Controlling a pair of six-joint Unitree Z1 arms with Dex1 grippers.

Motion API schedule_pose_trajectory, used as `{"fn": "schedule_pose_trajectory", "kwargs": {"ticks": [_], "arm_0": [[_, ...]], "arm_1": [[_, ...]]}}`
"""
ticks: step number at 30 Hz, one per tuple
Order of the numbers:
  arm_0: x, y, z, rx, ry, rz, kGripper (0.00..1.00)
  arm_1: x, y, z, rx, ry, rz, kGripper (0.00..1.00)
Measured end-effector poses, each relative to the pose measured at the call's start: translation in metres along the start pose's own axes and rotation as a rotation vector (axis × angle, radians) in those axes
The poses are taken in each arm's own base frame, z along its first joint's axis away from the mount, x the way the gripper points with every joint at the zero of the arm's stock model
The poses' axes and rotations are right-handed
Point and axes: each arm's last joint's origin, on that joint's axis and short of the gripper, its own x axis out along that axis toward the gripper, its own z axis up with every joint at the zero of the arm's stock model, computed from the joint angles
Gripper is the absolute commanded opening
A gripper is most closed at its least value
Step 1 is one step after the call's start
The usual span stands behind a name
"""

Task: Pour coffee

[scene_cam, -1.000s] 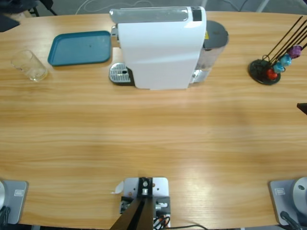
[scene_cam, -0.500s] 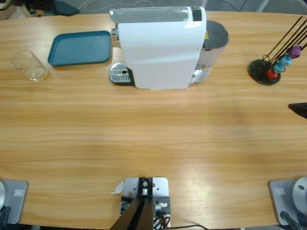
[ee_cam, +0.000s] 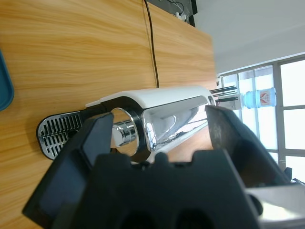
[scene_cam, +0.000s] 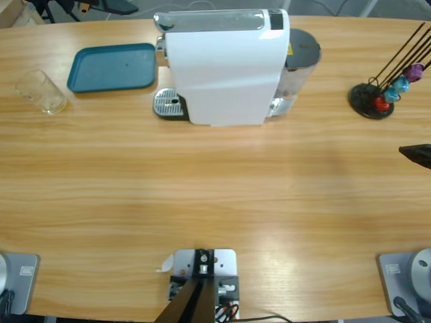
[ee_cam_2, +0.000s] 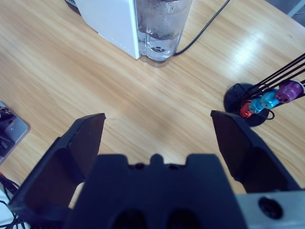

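Pour barely begun, by the look of it: nothing gripped, nothing lifted, no cup under the spout.

At 12 o'clock on the long wooden table (scene_cam: 215,202), a boxy white coffee machine (scene_cam: 222,67), with a perforated metal drip tray (scene_cam: 168,104) bare at its 9 o'clock side. At 10 o'clock, a flat teal plastic tray (scene_cam: 111,67), and just beyond it a clear drinking glass (scene_cam: 42,91), upright and alone. No coffee plainly on show; perhaps a faint golden tint at the bottom of that glass, though impossible to tell from wood seen through it.

Left gripper (ee_cam: 157,119) spread wide and empty, aimed along the machine's chrome spout (ee_cam: 125,133), touching nothing; glass out of its view.

Right gripper (ee_cam_2: 157,124) likewise released and empty, above bare wood at the table's 3 o'clock edge, near a black wire stand of coloured capsules (ee_cam_2: 259,102) and well apart from the glass.

Left to do, judging from this: everything, from reaching the glass to the pour itself.
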Motion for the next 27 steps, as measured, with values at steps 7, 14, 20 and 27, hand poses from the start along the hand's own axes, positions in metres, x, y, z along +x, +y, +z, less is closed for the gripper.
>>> {"fn": "schedule_pose_trajectory", "kwargs": {"ticks": [7,14,20,27], "arm_0": [[0.004,0.005,-0.007,-0.011,0.032,0.019,0.944],[0.009,0.016,-0.026,-0.022,0.111,0.073,0.922],[0.009,0.015,-0.026,-0.011,0.114,0.073,0.735],[0.008,0.011,-0.022,-0.002,0.104,0.062,0.472]], "arm_1": [[0.0,0.0,0.0,0.0,0.0,0.0,1.0],[0.0,0.0,0.0,0.0,0.0,-0.001,1.0],[0.0,0.0,0.0,0.003,0.0,-0.002,1.0],[0.0,0.0,0.0,0.004,0.0,-0.005,1.0]]}}
